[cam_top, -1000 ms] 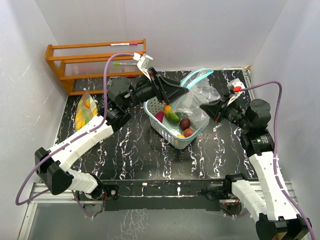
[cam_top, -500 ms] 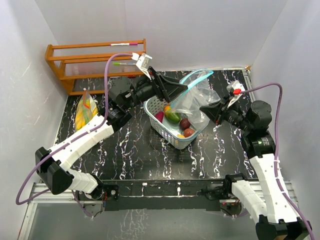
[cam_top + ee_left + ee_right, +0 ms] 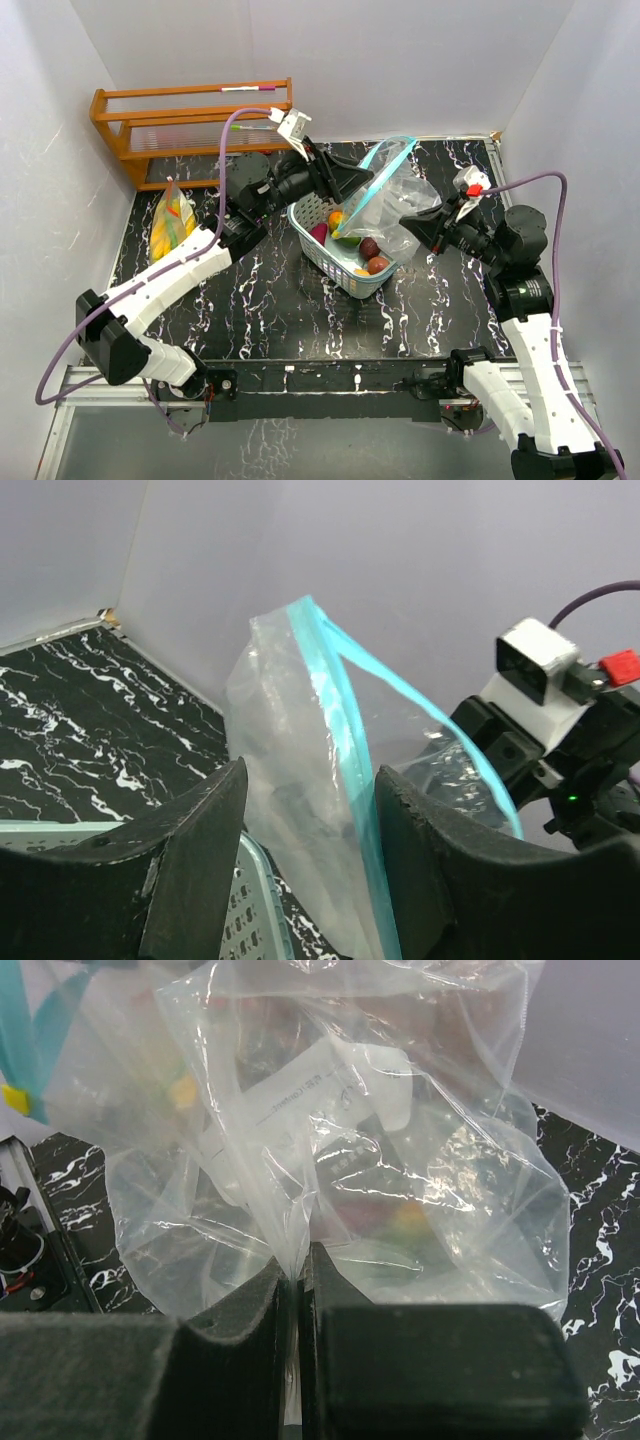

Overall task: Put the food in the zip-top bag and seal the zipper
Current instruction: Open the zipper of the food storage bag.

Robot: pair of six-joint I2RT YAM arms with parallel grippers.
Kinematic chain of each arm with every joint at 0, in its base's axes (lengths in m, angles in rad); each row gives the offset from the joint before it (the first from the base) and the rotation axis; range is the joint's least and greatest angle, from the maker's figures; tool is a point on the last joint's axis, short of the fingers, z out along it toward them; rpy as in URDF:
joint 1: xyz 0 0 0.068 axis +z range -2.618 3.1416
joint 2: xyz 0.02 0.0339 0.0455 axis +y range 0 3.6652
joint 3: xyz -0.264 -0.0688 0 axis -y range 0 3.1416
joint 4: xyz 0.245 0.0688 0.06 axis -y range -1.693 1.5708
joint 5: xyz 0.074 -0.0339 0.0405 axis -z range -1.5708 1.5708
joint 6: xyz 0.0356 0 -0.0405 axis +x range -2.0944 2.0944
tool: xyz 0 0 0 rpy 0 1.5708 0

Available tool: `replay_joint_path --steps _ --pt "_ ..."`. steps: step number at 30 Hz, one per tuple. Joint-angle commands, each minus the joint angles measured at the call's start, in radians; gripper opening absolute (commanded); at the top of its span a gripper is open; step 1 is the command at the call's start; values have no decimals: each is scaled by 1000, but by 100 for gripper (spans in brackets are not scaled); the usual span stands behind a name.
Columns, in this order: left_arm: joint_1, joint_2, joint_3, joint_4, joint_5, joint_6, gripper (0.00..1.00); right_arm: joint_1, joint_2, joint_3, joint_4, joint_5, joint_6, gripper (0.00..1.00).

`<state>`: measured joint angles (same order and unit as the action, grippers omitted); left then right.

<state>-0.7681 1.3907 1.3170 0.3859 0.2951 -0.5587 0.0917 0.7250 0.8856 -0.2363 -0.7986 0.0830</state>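
Nearest, the bare black marbled table (image 3: 300, 320) lies in front of the pale teal mesh basket (image 3: 336, 272), which stands at an angle near the table's middle. The food is inside the basket: a green-and-orange mango (image 3: 345, 236) near its centre, red round fruits (image 3: 378, 265) towards its near right corner, and a bit of yellow just in front of them that is too small to name. Just right of the basket, the right gripper (image 3: 297, 1278) has its jaws pressed together on a fold of clear film low on the zip-top bag (image 3: 400, 190), so that side of the bag is pinched and held up. The bag rises over the basket's far right side, crumpled, with its mouth gaping and its teal zipper strip (image 3: 385, 155) arching above the basket's far edge. Over the basket's far left corner, the left gripper (image 3: 310, 780) reaches in with its fingers (image 3: 190, 870) apart. The bag's zipper rim stands between them, close to one pad, and is not clamped. Well to the left of the basket a second, filled bag (image 3: 172, 222) lies flat on the table, showing yellow contents. Beyond the basket, in the far left corner against the wall, stands a wooden rack (image 3: 190, 120).
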Motion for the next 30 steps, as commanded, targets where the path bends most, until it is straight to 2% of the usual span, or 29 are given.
replay_joint_path --steps 1,3,5,7,8,9,11,15,17,22,26,27,30 --pt "-2 14 36 -3 -4 28 52 6 -23 42 23 -17 -15 8" --pt "-2 22 41 -8 8 27 48 6 -24 42 21 -18 -15 8" --pt "-2 31 51 -24 21 33 39 6 -25 43 20 -16 -15 8" --pt "-2 32 54 -41 26 42 20 5 -28 40 18 -8 -18 8" --pt "-2 27 52 -53 23 47 4 6 -26 39 15 2 -18 8" --pt "-2 19 50 -65 14 56 0 6 -24 38 8 16 -19 8" --pt "-2 -12 42 -103 -18 102 0 5 -22 40 -12 52 -17 8" --pt "-2 -106 27 -236 -176 223 0 6 -27 56 -26 145 19 27" --pt "-2 -151 23 -305 -294 291 0 4 -25 85 -25 162 47 32" --pt "-2 -254 12 -410 -625 485 0 6 65 213 -78 96 134 33" --pt "-2 -331 -17 -444 -866 677 0 6 103 230 -13 56 246 34" --pt "-2 -342 -30 -450 -913 712 0 6 110 230 6 56 264 35" --pt "-2 -371 -60 -500 -911 761 0 10 163 248 23 47 312 39"
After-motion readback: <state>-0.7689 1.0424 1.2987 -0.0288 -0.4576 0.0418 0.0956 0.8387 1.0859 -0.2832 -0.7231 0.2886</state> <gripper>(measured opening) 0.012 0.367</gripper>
